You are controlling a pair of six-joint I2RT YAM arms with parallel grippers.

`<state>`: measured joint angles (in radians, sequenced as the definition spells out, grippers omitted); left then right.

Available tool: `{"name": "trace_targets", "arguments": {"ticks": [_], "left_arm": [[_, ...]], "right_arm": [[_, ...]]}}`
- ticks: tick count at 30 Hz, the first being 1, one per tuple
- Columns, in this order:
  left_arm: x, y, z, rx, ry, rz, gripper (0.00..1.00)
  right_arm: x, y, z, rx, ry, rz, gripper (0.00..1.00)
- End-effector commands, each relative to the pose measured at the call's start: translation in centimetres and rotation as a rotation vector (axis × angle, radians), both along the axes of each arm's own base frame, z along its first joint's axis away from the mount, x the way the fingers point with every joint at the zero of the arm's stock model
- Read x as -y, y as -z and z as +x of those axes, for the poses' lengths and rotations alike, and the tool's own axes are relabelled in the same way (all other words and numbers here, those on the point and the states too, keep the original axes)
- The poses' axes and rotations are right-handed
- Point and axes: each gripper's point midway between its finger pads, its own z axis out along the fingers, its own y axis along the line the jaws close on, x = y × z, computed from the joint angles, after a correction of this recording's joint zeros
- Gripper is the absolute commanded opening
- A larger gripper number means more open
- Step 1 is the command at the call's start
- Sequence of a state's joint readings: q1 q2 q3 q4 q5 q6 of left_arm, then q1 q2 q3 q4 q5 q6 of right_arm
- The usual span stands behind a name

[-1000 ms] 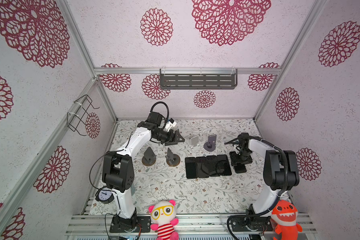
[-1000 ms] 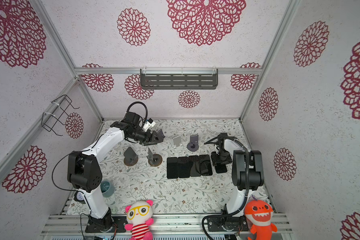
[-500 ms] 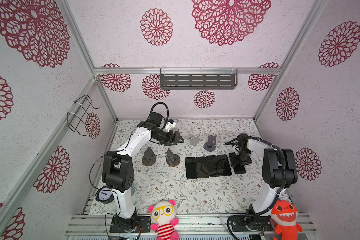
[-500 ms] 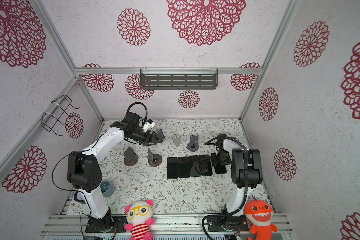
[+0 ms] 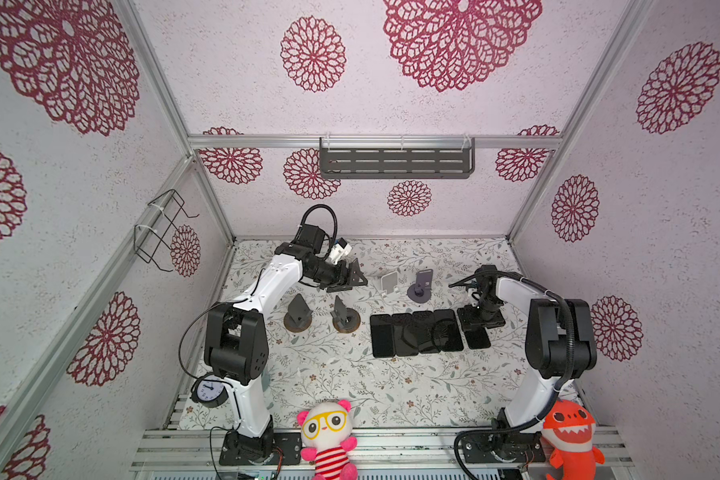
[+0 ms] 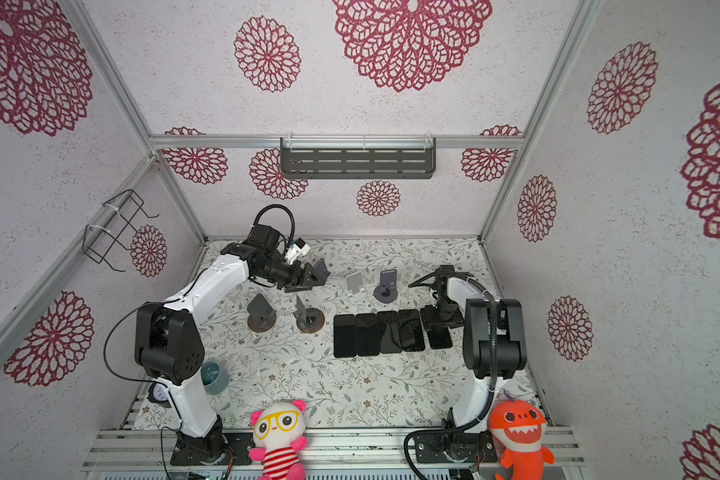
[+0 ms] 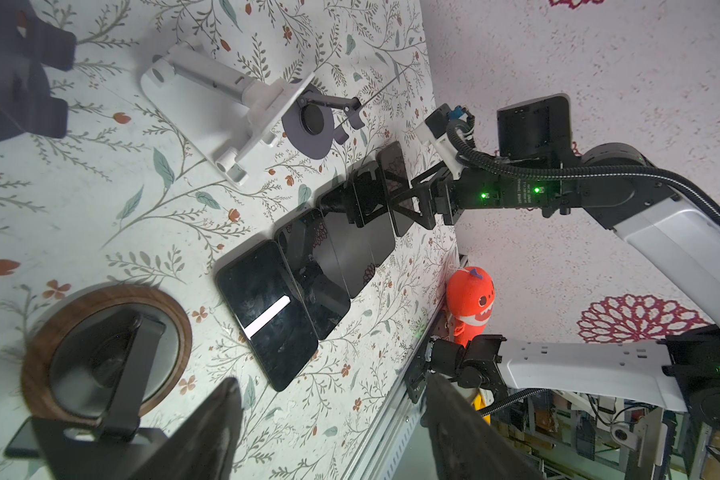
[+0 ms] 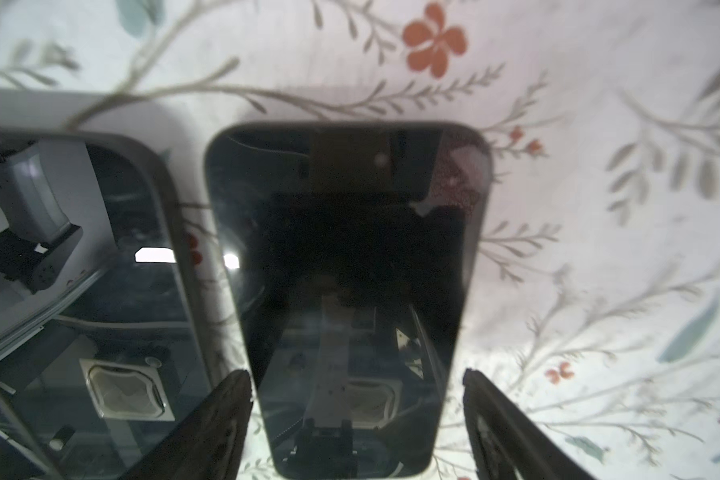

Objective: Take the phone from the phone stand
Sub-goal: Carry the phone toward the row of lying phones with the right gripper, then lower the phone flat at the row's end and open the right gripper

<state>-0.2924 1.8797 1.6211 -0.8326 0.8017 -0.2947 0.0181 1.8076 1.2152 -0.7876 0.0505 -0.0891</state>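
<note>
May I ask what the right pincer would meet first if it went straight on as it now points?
Probably the glossy black phone flat on the floral table cover: the right pincer points down at it, open jaws astride its end; fingertips might touch cover first.

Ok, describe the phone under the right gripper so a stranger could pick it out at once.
On the floral mat, find the row of five black phones lying flat. The phone is the one at the end by the right arm, under the open right gripper. The other four lie packed together; this one lies apart, with mat showing beside it.
</note>
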Motion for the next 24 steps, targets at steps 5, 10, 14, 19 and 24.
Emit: {"name": "trace_targets", "arguments": {"ticks": [5,10,14,19,24], "left_arm": [[-0.1,-1.7,-0.2,0.056,0.019,-0.011,0.73],[-0.1,-2.0,-0.3,0.068,0.021,-0.013,0.73],[-0.1,-2.1,-0.3,0.067,0.020,-0.012,0.73],[-0.1,-2.2,-0.3,0.069,0.017,-0.011,0.73],[-0.2,-2.0,-0.2,0.067,0.017,-0.008,0.73]], "right_arm": [[4.9,-5.0,1.9,0.159,0.182,-0.082,0.69],[6.9,-3.4,1.8,0.153,0.242,-0.119,0.27],[7.1,-1.4,1.9,0.133,0.241,-0.121,0.21],[6.4,0.1,1.9,0.109,0.236,-0.094,0.22],[5.9,1.3,1.5,0.079,0.219,-0.101,0.24]]}}
